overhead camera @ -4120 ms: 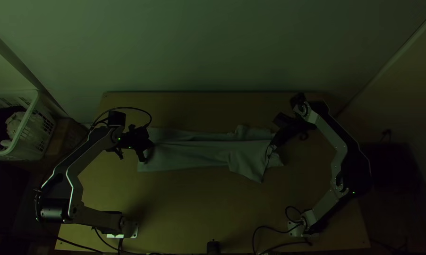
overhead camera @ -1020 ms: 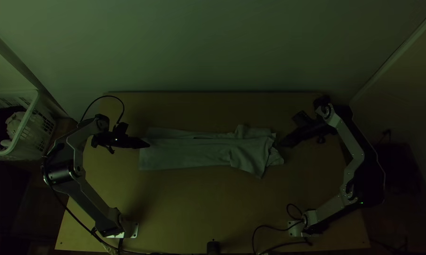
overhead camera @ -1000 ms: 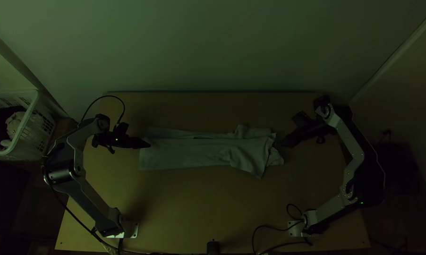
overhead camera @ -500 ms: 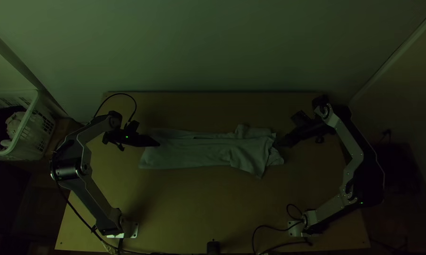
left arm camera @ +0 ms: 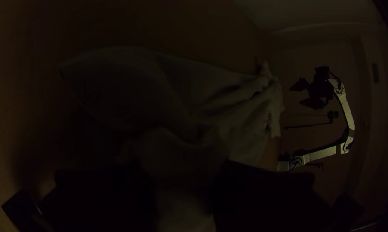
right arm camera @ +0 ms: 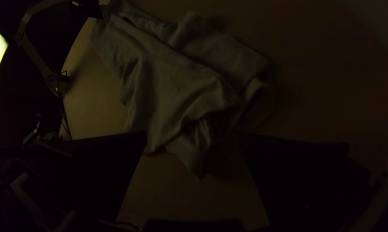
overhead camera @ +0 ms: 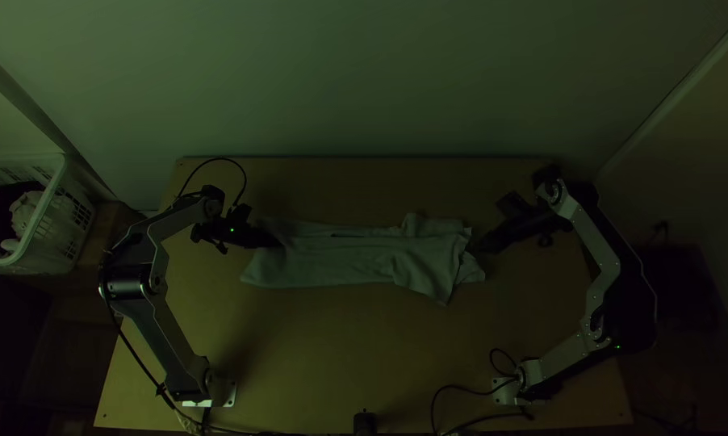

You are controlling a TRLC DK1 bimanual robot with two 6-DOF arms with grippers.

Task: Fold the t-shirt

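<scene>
"Left tool [overhead camera: 278, 243]?"
"At the T-shirt's [overhead camera: 340, 262] left end. Can't tell: open, closed or gripping."
"Shirt?"
"Folded strip along the surface [overhead camera: 364, 339], right end rumpled."
"Right tool [overhead camera: 483, 245]?"
"Just beside the rumpled end. Open, empty."

In the right wrist view, the grey cloth t-shirt [right arm camera: 159, 81] lies lengthwise on the light wooden table [right arm camera: 90, 111], wrinkled, and its near end is bunched in several layers. The right gripper [overhead camera: 483, 245] has its two wide flat black fingers [right arm camera: 103, 172] well apart, and one shirt corner points toward the gap between them. The silver-grey left arm [right arm camera: 34, 53] stands beyond, near the shirt's far end.
</scene>
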